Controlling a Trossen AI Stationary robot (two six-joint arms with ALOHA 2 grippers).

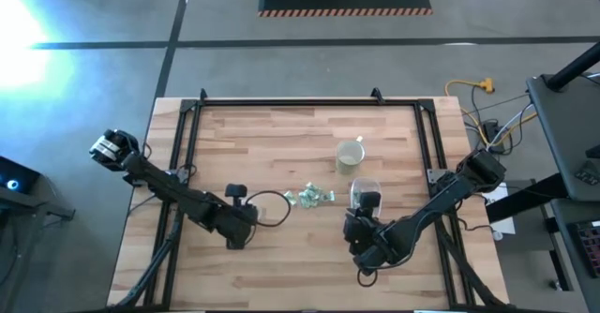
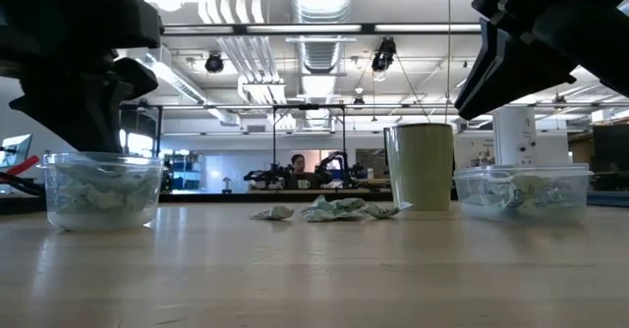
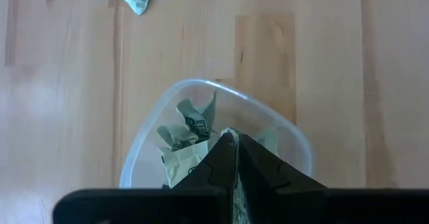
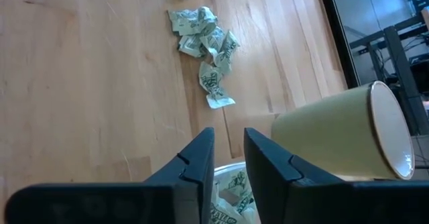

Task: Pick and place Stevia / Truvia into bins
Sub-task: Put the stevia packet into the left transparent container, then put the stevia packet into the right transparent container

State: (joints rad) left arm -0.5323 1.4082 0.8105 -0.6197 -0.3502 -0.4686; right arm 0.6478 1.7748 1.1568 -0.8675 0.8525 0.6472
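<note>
High view first, and your left gripper (image 1: 246,227) is hard to read there: it sits near the table's front, left of centre, and its dark body hides the tub beneath it. Your left wrist view settles it, with the two fingers (image 3: 231,158) pressed tight together, a pale packet between them, their tips over the round clear bin (image 3: 214,140). That bin's near half is cut off behind the fingers; you can make out crumpled packets inside, but not how many.

Moving right, the loose Stevia / Truvia packets (image 1: 310,196) lie in a small cluster mid-table, between your two arms. From above they blur into one pale green patch. Your right wrist view gives you roughly seven or eight (image 4: 204,33), overlapping, so the count is uncertain; one is clipped at the frame edge.

Next comes one cream mug (image 1: 350,155), standing behind the cluster.

Then your right gripper (image 1: 366,221), front right of centre, with its fingers (image 4: 194,160) slightly spread, a narrow gap showing and nothing pinched. It hangs over the second clear bin (image 1: 365,189), only a sliver of which shows past the fingers in the wrist view. Low view shows you both bins, two in all, each with packets in the bottom, uncountable through the plastic.

A person sits far back in the room, too small to make out.
</note>
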